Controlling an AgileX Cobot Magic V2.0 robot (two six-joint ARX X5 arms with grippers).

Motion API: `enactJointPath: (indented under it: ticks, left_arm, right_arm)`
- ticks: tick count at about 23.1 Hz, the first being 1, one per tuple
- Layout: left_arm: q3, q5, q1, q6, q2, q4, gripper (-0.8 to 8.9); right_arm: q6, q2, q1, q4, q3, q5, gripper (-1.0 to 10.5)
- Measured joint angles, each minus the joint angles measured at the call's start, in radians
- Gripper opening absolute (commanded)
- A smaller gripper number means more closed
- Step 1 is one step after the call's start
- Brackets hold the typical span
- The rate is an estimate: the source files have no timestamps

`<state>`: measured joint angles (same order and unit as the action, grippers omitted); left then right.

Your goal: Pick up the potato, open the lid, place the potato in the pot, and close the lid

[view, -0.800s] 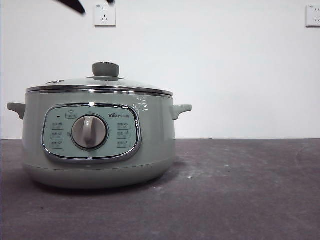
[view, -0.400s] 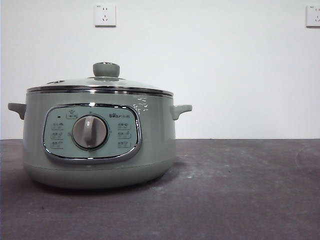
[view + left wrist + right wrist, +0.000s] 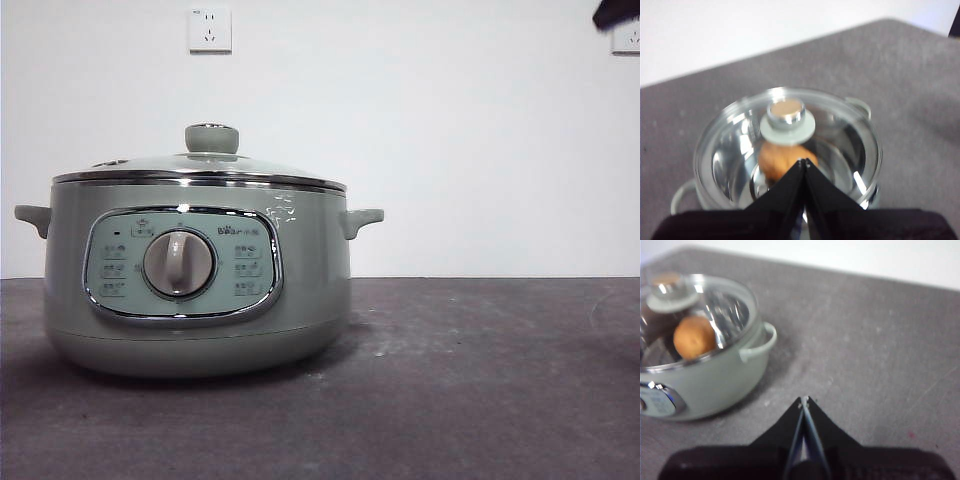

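Note:
The sage-green pot (image 3: 195,275) stands on the dark table at the left, with the glass lid (image 3: 200,165) closed on it and its green knob (image 3: 211,138) on top. The orange-brown potato (image 3: 782,159) lies inside the pot under the lid; it also shows in the right wrist view (image 3: 694,337). My left gripper (image 3: 804,162) is shut and empty, high above the lid (image 3: 787,145). My right gripper (image 3: 804,400) is shut and empty above the bare table, to the right of the pot (image 3: 705,375). A black tip (image 3: 615,12) shows at the front view's top right corner.
A grey dial (image 3: 179,264) sits on the pot's front panel. Two wall sockets, one (image 3: 209,29) above the pot, hang on the white wall. The dark table (image 3: 480,380) stretches to the right of the pot.
The black arm tip at the top left has left the front view. A black tip has come in at the top right corner. Pot and lid have not moved.

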<state>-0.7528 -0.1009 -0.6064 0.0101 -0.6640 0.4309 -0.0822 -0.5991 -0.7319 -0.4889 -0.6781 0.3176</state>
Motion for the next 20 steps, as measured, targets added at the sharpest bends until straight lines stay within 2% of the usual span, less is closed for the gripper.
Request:
enactJointPath:
  ticks: [8,16,18,20]
  left_arm:
    - [0.000,0.000,0.000,0.002,-0.026,0.154,-0.03]
    - [0.000,-0.002,0.007,-0.002,-0.003,0.184,-0.03]
    - [0.000,0.003,0.061,-0.010,0.063,0.179,-0.03]
    - [0.019,0.004,0.159,-0.006,0.128,0.130,-0.03]
  right_arm:
    - [-0.012,-0.011,0.000,0.010,0.000,-0.002,-0.2]
    - [-0.012,-0.008,0.000,0.010,0.000,-0.002,-0.2]
    - [-0.012,-0.008,0.000,0.010,0.000,-0.002,-0.2]
    - [-0.012,-0.008,0.000,0.010,0.000,-0.002,-0.2]
